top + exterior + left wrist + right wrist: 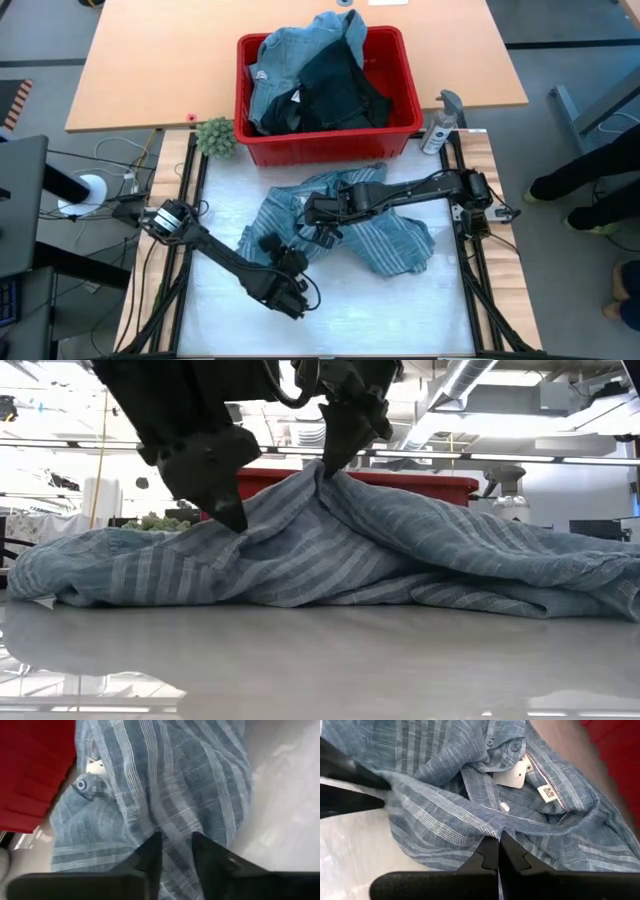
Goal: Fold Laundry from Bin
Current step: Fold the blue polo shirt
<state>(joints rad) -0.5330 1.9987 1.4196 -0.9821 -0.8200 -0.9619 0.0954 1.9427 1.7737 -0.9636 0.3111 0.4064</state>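
Observation:
The blue-grey white-striped shirt (400, 245) lies crumpled on the white table, its collar and label (512, 775) facing up. My right gripper (498, 837) is shut on it near the middle and holds a peak of cloth (325, 472) up. My left gripper (175, 840) slants down onto the shirt's left part (237, 520), its fingers closed in on a ridge of cloth. The red bin (325, 145) stands behind the shirt and holds light blue denim and dark garments (310, 70). My left gripper has a ridge of the striped shirt (175, 827) between its two fingers, coming slanting down from the near left. One layer or several, I cannot tell. The cloth around it rests on the table. My right gripper pinches a fold of the shirt just below the collar opening (500, 827) between its shut fingertips, from above and slanting. The cloth rises to a peak at the fingers and slopes down slack on both sides onto the table.
A spray bottle (440, 122) stands right of the bin, a small green plant (215, 137) left of it. A wooden table (150, 70) lies beyond. A person's legs (590, 190) show at the right. Bare white tabletop (380, 320) lies near the front edge.

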